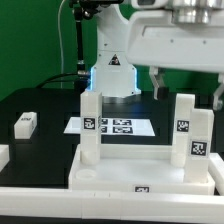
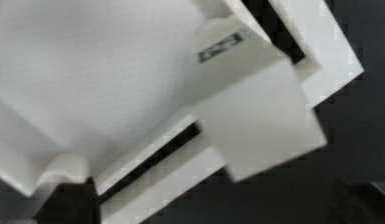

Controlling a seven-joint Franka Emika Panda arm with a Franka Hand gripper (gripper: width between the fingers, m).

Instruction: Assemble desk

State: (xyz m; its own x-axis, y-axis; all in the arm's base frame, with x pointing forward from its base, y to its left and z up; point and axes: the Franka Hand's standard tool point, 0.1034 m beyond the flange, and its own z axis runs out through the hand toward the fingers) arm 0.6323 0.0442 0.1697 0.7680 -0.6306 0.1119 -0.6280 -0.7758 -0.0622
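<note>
Desk: large white plastic rectangular rimmed panel, lying flat at the front of a matte black worktop. Round socket visible in the corner nearest the exterior view's left.

Behind, along the back edge of the worktop: glossy white robot arm base with a blue glow at its foot, black cable beside it, green wall beyond.

Counted: three white square-section legs standing upright on the panel, one towards the exterior view's left, two close together towards its right, each with a black-and-white tag. One more tagged leg lying loose on the worktop, well apart from the panel. One marker board flat between arm base and panel.

Hand hanging above the right pair of legs, fingers spread apart, clamped on nothing.

Wrist view blurred: white panel and a tagged leg close below.
</note>
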